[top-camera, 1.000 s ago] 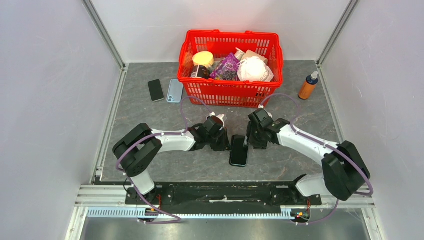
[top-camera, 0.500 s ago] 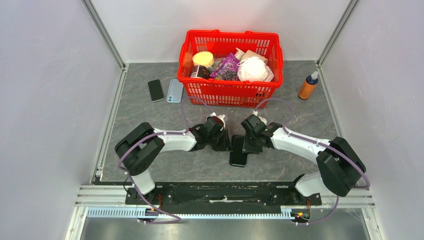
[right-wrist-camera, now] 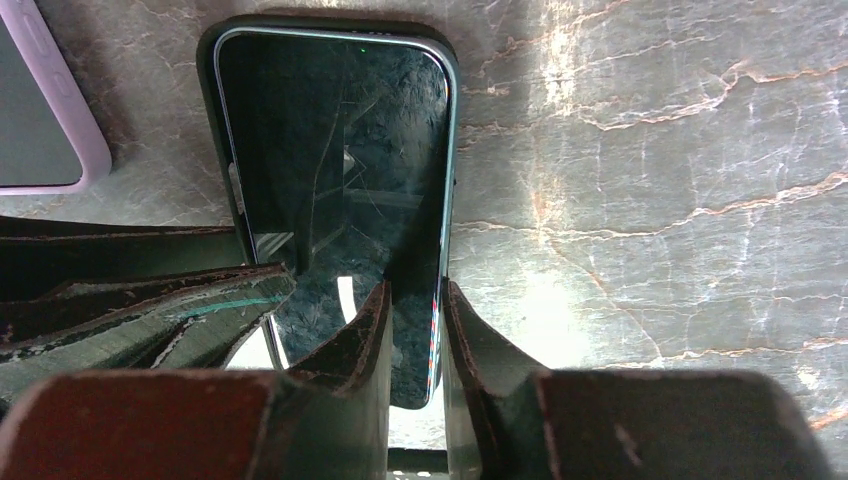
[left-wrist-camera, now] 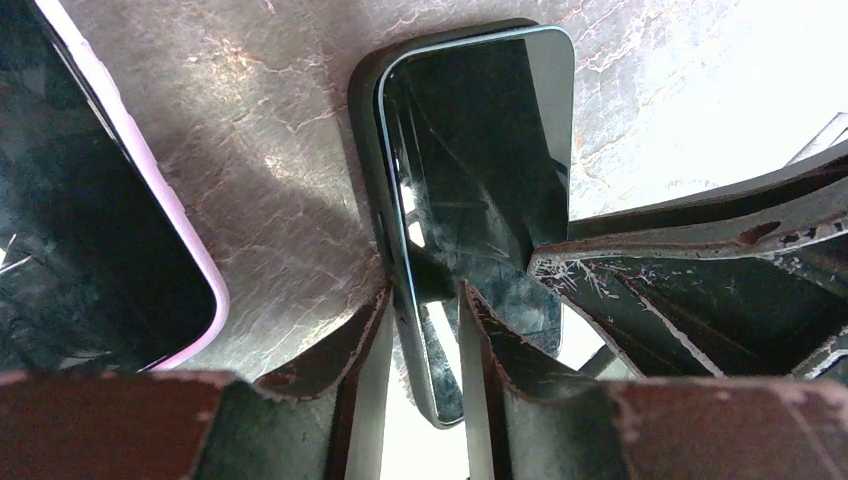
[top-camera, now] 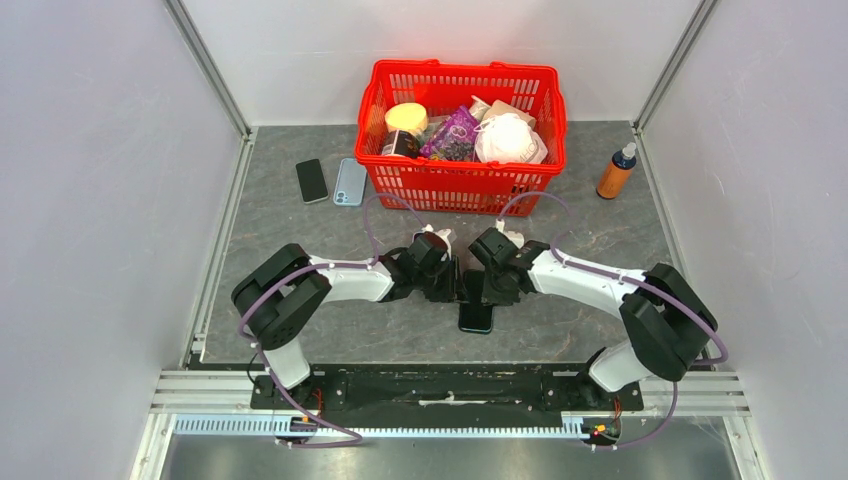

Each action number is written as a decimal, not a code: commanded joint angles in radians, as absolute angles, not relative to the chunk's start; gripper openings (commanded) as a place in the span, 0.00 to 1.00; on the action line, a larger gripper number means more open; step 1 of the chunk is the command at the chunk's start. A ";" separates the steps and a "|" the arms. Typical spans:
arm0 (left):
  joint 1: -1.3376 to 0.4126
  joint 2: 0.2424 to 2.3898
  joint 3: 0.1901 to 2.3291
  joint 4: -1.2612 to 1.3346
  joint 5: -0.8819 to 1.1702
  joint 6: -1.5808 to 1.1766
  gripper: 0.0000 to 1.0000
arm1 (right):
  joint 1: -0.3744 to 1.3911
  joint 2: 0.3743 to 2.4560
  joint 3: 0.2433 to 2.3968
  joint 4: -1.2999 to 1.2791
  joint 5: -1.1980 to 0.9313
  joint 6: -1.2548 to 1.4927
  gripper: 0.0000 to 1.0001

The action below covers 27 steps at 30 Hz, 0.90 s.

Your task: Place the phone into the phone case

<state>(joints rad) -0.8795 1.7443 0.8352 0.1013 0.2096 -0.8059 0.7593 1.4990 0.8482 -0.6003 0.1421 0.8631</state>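
Observation:
The phone (top-camera: 476, 316) lies dark and screen up at the table's middle. In the left wrist view the phone (left-wrist-camera: 480, 150) has its far end seated inside a black case rim (left-wrist-camera: 362, 95). The right wrist view shows the phone (right-wrist-camera: 340, 150) and the rim (right-wrist-camera: 207, 45) the same way. My left gripper (top-camera: 447, 285) (left-wrist-camera: 425, 330) is opening on the phone's left edge at its near end. My right gripper (top-camera: 490, 287) (right-wrist-camera: 415, 320) is shut on the phone's right edge. The two grippers face each other across the phone.
A lilac-rimmed case (left-wrist-camera: 150, 230) (right-wrist-camera: 50, 130) lies left of the phone, hidden in the top view. A black phone (top-camera: 311, 180) and a blue-grey case (top-camera: 350, 181) lie at the far left. A red basket (top-camera: 460, 185) of goods and an orange bottle (top-camera: 616, 172) stand behind.
My right gripper has moved left onto the phone's right edge. The left gripper has stayed at the left edge. More of the phone is now covered by the grippers.

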 commanded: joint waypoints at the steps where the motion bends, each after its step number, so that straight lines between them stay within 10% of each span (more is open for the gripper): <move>1: -0.891 1.761 0.854 0.155 0.220 -0.807 0.37 | 0.798 1.556 0.855 -0.457 0.131 0.891 0.23; 18: -0.897 1.771 0.842 0.124 0.187 -0.810 0.37 | 0.799 1.428 0.834 -0.575 0.235 0.881 0.49; 27: -0.897 1.772 0.838 0.125 0.186 -0.814 0.36 | 0.805 1.333 0.736 -0.565 0.143 0.953 0.46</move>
<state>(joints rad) -0.8845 1.7489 0.8352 0.1158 0.2100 -0.8066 0.7959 1.3685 0.7853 -0.5816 0.1738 0.8986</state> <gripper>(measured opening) 0.363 0.467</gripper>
